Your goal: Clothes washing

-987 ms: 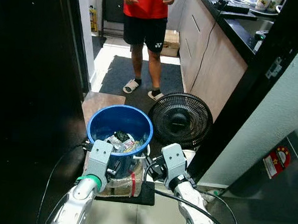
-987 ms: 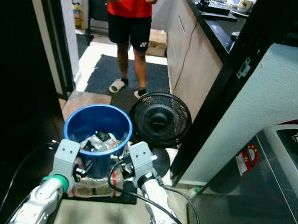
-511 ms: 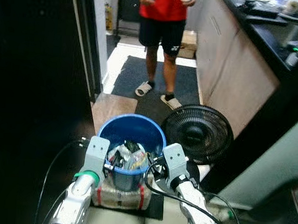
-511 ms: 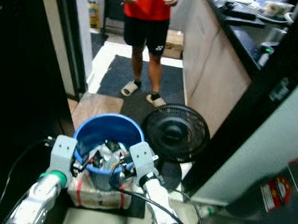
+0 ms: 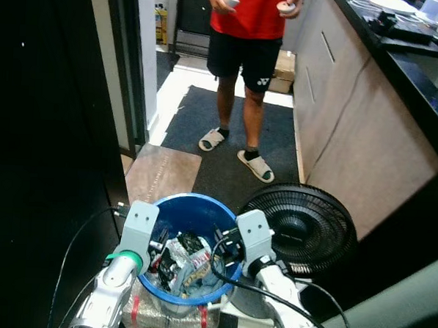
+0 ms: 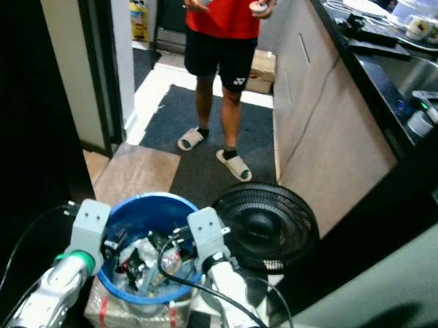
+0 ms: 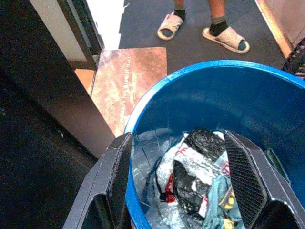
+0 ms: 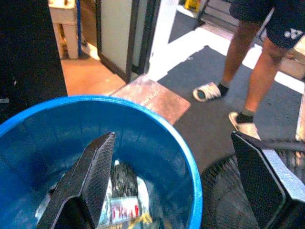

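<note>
A blue bucket (image 5: pixel 190 201) stands just in front of me with a heap of crumpled clothes (image 5: pixel 182 262) inside. My left arm (image 5: pixel 128 266) reaches to its left side and my right arm (image 5: pixel 261 265) to its right side. In the left wrist view, my left gripper (image 7: pixel 178 188) is open and straddles the bucket rim (image 7: pixel 143 102), one finger outside the wall and one over the clothes (image 7: pixel 195 167). My right gripper (image 8: pixel 174 188) is open too, with one finger (image 8: pixel 90 179) inside the bucket (image 8: pixel 143 119) and the other beyond the rim.
A black floor fan (image 5: pixel 307 227) leans right beside the bucket. A person (image 5: pixel 251 33) stands ahead on a dark mat (image 5: pixel 199 122), holding white controllers. A counter (image 5: pixel 385 77) runs along the right and a dark wall (image 5: pixel 45 125) along the left. A sack (image 5: pixel 163 319) lies under the bucket.
The whole picture has shifted, so the camera has moved; bucket and fan now sit lower and closer. My wrists now overlap the bucket's rim instead of hanging in front of it.
</note>
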Available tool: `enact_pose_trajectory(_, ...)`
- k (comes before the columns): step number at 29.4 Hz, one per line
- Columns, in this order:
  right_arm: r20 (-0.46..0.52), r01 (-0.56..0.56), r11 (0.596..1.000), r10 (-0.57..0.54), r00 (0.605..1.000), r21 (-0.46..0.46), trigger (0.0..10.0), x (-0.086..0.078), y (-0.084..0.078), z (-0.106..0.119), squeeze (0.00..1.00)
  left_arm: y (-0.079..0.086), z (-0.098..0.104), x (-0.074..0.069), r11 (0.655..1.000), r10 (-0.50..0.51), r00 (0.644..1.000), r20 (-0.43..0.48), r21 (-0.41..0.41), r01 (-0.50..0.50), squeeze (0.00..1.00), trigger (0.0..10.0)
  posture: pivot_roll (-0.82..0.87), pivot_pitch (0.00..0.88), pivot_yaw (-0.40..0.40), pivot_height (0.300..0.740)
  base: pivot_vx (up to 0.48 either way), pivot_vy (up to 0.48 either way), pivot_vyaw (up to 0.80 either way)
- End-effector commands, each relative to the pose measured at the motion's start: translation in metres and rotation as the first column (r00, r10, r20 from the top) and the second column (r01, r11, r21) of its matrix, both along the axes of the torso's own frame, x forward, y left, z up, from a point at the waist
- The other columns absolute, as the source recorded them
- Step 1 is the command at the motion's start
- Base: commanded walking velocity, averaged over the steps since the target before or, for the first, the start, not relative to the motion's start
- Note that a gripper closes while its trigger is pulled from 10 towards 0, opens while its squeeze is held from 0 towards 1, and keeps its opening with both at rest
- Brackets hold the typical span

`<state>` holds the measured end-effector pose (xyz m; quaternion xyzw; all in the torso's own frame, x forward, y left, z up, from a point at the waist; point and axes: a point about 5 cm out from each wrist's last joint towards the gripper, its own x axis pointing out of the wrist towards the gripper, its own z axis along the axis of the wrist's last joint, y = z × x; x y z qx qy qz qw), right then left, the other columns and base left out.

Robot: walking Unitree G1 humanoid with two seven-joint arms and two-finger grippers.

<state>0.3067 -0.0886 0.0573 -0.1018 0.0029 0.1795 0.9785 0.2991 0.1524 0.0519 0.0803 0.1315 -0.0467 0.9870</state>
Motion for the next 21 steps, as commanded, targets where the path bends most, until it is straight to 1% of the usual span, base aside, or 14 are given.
enact_pose_trajectory(1,-0.016,-0.003,1.0,0.003,1.0,-0.006,10.0,-0.0033,-0.002,-0.0049,0.0,-0.0027,-0.0079,-0.0047,1.0,-0.009,1.0,-0.03,0.004,0.009,0.0,10.0,0.12,0.0,-0.008,0.74,0.0,0.0,0.0)
enact_pose_trajectory(21,-0.022,-0.041,0.999,0.04,0.999,-0.003,10.0,-0.0088,0.0008,-0.0077,0.0,-0.0047,-0.0155,-0.0098,1.0,-0.027,0.998,-0.054,0.0,0.027,0.0,10.0,0.12,0.0,-0.004,0.74,0.0,0.0,0.0)
